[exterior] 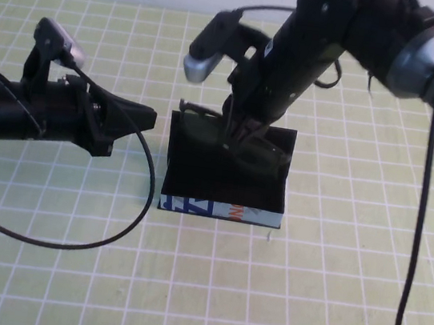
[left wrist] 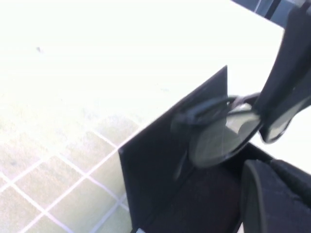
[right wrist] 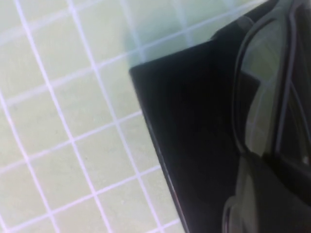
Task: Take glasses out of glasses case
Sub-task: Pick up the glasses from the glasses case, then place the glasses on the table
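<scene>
We are lifting the glasses out of the open glasses case (exterior: 221, 209) with our right gripper (exterior: 234, 137); it is sitting in the middle of the table (exterior: 328, 291), with its black lid standing up at the back and its pale blue side facing us. The glasses (exterior: 239, 145) are hanging from our right gripper, tilted, above the case – one dark lens is showing clearly in the left wrist view (left wrist: 218, 138). Our right gripper's fingers are closed around the middle of the glasses, as far as we are able to tell; the black on black is making it hard to see.

Our left gripper (exterior: 142, 117) is waiting just beside the left side of the case, not touching it; its fingers are looking pressed together with nothing in them.

To do this step well, we are thinking we should be lifting straight up and slowly; the thick arms of the glasses could be catching on the lid or the walls, and then the whole case might be coming up too. Holding gently matters – squeezing hard could be hurting the lenses. Our left gripper is close enough to be holding the case down if it starts tipping.

On the pale blue front there are dark blue and red letters; they are too small and partly hidden, so we are not able to read them.
</scene>
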Robot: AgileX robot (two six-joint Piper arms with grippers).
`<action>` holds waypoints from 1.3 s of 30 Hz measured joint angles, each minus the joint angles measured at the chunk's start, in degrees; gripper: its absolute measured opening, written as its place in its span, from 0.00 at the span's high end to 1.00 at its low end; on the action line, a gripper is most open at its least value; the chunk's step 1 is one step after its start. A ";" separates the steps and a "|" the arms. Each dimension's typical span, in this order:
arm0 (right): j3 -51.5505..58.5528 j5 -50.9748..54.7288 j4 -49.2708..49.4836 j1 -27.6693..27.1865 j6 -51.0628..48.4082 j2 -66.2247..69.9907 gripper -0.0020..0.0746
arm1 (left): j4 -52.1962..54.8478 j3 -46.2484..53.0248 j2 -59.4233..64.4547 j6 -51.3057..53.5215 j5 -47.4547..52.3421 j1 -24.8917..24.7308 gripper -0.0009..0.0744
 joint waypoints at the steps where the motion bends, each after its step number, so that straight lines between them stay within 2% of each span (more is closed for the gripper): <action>1: 0.00 0.12 -0.68 0.00 2.63 -0.90 0.97 | 0.00 0.00 -0.46 -0.43 0.09 0.00 0.99; 6: 0.59 0.49 -6.21 -0.61 15.22 -5.14 0.97 | 0.27 0.00 -3.21 -3.38 -0.03 0.00 0.99; 10: 4.81 0.50 -6.84 -4.19 22.61 -10.01 0.97 | 1.83 0.00 -5.94 -5.76 -0.16 0.00 0.99; 16: 21.19 -0.27 -4.42 -12.30 30.52 -19.00 0.97 | 3.33 0.00 -8.78 -8.55 -1.82 0.00 0.99; 20: 33.73 -7.39 -0.13 -15.52 34.64 -21.93 0.97 | 3.53 0.00 -9.03 -8.89 -2.05 0.00 0.99; 29: 49.41 -23.34 5.59 -16.20 36.29 -21.15 0.97 | 3.77 0.00 -9.03 -9.16 -2.15 0.00 0.99; 34: 50.42 -24.64 7.33 -16.20 36.29 -18.94 0.96 | 4.10 0.00 -9.03 -9.90 -2.15 0.00 0.99; 39: 50.42 -25.31 7.72 -16.20 36.29 -17.64 0.87 | 5.98 0.00 -9.03 -10.37 -2.15 0.00 0.99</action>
